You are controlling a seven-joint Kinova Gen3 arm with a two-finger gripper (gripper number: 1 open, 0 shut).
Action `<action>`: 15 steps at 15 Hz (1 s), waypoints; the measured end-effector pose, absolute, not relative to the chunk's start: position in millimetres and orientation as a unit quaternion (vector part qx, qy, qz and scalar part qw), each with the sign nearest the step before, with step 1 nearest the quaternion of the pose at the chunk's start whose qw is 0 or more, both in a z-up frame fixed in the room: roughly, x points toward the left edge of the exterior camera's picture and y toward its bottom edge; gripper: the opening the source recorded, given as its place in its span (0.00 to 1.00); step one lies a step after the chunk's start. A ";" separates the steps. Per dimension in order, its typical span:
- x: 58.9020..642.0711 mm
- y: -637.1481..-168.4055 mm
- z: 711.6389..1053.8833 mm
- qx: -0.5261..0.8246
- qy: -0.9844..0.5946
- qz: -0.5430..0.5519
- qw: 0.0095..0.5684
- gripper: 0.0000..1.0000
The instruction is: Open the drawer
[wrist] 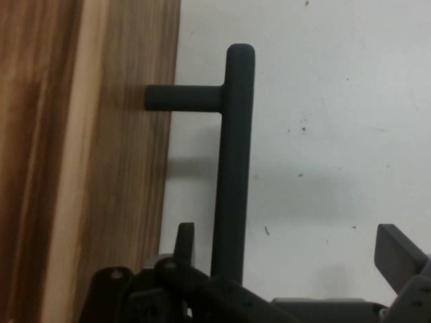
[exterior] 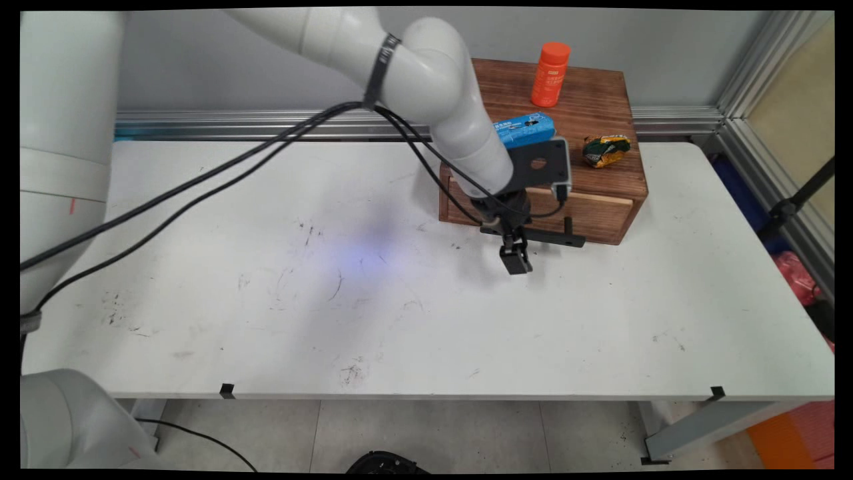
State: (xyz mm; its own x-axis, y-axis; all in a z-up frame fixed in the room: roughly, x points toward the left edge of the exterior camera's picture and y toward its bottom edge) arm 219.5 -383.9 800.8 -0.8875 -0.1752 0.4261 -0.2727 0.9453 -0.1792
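An orange cylindrical plastic bottle (exterior: pixel 550 74) is seen upright at the upper centre-right of the main view, on top of a dark brown wooden drawer box (exterior: pixel 600 100). Pale lettering is carried on its label, but it cannot be read. A blue rectangular packet (exterior: pixel 526 129) with white print, also illegible, is laid on the box top and partly hidden by the arm. A crumpled green-and-gold foil wrapper (exterior: pixel 605 150) is lying near the box's right edge.

The white arm is brought in from the upper left and bent down in front of the box, the wrist pointing towards the white table (exterior: pixel 266 300). The black two-finger gripper (exterior: pixel 516 257) is held low at the drawer front, beside the black bar handle (wrist: pixel 234 168).

In the hand view the fingers are seen spread apart, one at lower left and one (wrist: pixel 400 256) at lower right. The handle bar is seen between them, nearer the left one; contact cannot be told.
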 end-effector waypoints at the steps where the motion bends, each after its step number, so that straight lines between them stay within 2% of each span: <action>1: 215.3 -385.5 797.0 0.114 -0.965 0.117 0.203 1.00; 15: 188.7 -391.4 772.5 0.100 -0.975 0.106 0.165 1.00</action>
